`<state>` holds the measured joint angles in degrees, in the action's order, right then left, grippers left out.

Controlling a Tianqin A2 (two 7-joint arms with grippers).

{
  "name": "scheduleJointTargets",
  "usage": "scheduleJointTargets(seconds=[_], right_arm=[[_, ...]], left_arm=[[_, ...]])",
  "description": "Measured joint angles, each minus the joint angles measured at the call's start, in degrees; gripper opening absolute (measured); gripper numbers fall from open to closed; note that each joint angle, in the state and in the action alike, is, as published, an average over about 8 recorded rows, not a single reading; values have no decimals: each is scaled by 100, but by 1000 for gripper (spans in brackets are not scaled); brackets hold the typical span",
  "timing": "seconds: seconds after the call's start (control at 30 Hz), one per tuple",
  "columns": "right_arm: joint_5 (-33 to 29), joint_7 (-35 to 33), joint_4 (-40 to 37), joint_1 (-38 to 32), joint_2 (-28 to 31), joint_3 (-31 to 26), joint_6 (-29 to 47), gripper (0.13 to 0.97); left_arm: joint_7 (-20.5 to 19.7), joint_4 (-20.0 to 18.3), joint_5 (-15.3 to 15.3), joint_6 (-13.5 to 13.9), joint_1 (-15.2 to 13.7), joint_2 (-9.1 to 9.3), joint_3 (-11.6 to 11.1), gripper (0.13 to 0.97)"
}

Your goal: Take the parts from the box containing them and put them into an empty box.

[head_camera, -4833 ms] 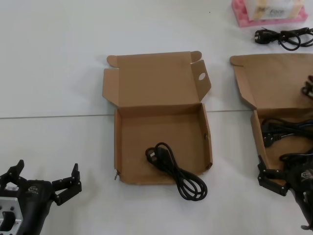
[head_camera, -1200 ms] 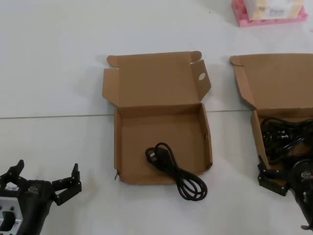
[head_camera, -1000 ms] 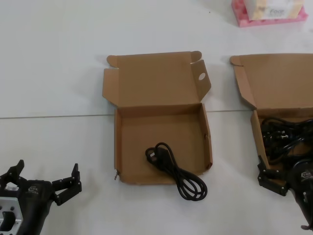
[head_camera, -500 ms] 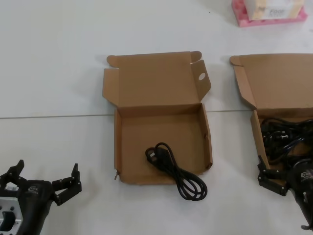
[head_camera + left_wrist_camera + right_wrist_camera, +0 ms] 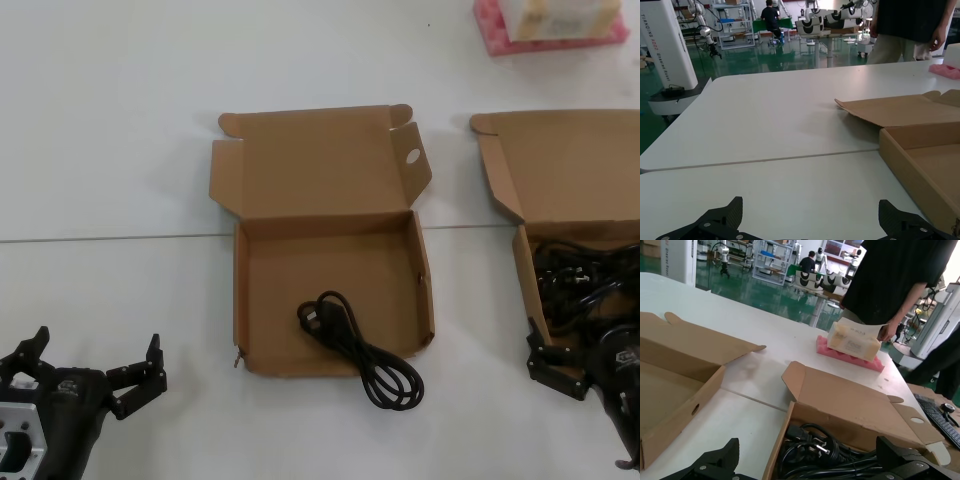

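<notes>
1. One coiled cord (image 5: 360,345) lying diagonally, plug end toward the box's middle, far loop spilling over the front edge of the hole-flapped box (image 5: 330,200) onto the tabletop (image 5: 120,120).
2. Tangled cords (image 5: 825,452) in the right-hand box (image 5: 850,400); probably several, count unclear.
3. Left end effector (image 5: 95,375) low near the front-left, spread wide, holding nothing.
4. Right end effector (image 5: 565,365) at the right box's front edge, spread wide too, holding nothing.

On the counter (image 5: 120,150), one cord (image 5: 358,348) lies over the front edge of the centre box (image 5: 325,215), with the cord-filled box (image 5: 520,270) to its right.
</notes>
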<state>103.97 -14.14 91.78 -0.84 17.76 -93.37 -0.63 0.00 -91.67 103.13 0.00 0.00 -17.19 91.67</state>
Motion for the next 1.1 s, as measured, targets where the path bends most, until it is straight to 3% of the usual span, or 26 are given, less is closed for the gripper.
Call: scheduleJointTargets(seconds=[1.1], right_arm=[[0, 0, 0, 0, 0, 0, 0, 966]], left_arm=[[0, 0, 0, 0, 0, 0, 1, 966]])
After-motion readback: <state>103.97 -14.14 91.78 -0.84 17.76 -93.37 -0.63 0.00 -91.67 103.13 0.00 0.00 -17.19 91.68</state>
